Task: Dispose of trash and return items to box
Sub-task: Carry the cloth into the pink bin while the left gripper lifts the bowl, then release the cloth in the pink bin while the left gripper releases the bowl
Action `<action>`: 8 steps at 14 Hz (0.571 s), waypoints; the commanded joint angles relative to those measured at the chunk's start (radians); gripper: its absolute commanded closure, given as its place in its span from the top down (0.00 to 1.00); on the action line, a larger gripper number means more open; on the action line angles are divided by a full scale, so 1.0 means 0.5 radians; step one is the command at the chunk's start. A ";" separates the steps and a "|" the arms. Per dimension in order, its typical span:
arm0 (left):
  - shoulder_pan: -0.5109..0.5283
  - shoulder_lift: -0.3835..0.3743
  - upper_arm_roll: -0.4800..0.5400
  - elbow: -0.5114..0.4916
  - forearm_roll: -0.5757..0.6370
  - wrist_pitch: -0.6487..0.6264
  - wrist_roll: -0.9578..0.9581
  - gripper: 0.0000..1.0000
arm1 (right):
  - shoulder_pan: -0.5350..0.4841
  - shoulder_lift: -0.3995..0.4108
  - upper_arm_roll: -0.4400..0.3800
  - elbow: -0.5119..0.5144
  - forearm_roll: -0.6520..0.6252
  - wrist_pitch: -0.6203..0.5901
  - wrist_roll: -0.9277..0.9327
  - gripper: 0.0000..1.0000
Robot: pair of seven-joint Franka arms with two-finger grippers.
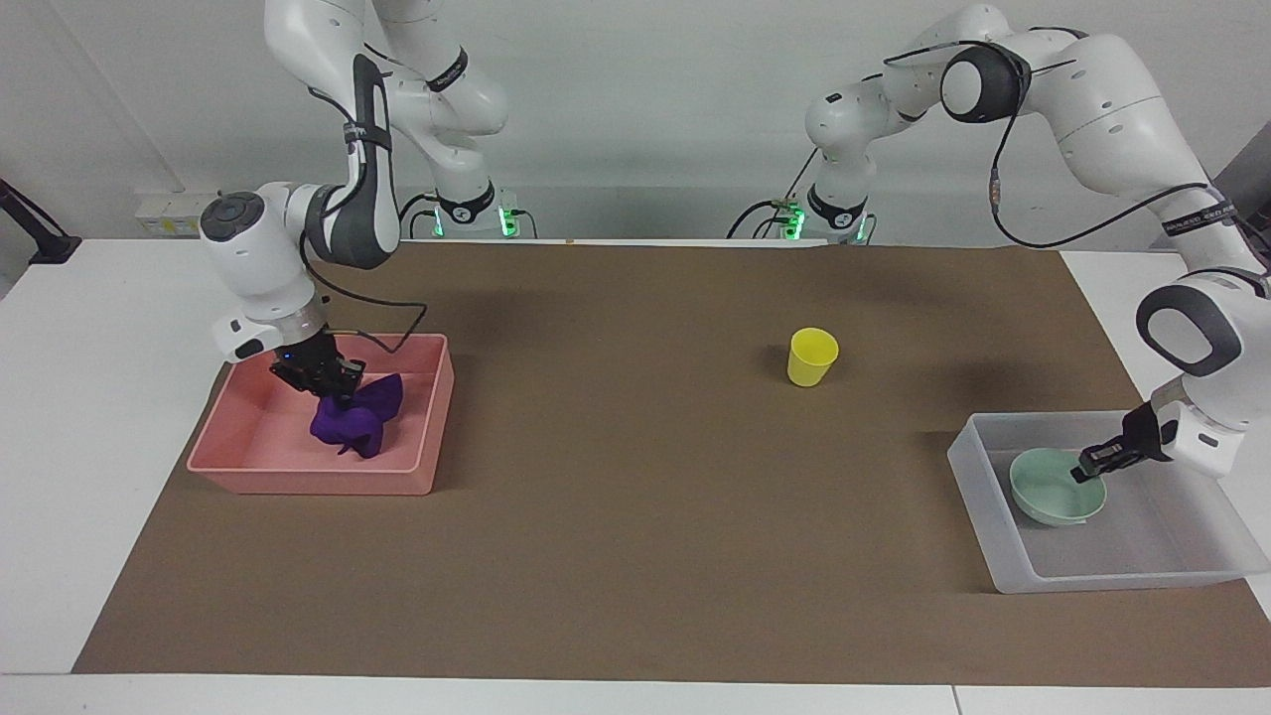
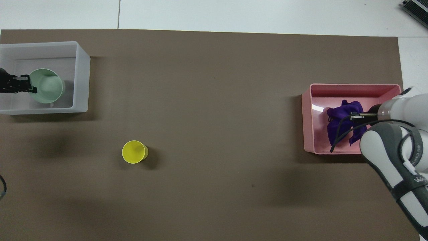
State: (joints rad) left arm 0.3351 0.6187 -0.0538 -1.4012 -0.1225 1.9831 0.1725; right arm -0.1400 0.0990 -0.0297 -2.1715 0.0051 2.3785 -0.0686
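The yellow cup (image 1: 813, 357), light and rigid, likely pinches best at its rim; whether the left gripper (image 1: 1089, 468) at the mint-green bowl (image 1: 1058, 487) or the right gripper (image 1: 333, 385) at the purple cloth (image 1: 357, 416) grips, I cannot tell.

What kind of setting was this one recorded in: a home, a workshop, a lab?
Most likely a robotics lab. Two white robot arms are mounted at the edge of a white table covered by a plain brown paper mat, against a bare pale wall. The props are staged: a pink rectangular plastic tray and a translucent whitish plastic box.
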 commanded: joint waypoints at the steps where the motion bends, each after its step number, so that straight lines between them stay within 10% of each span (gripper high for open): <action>1: -0.096 -0.053 0.006 0.075 0.149 -0.024 -0.032 1.00 | -0.039 -0.032 0.032 -0.014 0.005 0.020 -0.041 1.00; 8: -0.271 -0.635 -0.015 0.005 0.248 -0.779 -0.390 1.00 | 0.267 -0.115 0.044 0.192 -0.041 -0.207 0.437 1.00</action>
State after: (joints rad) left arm 0.2571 0.3987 -0.0656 -1.3395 -0.0227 1.7311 0.0856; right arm -0.0386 0.0736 -0.0104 -2.0975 0.0047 2.3352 0.0722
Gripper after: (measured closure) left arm 0.000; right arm 0.000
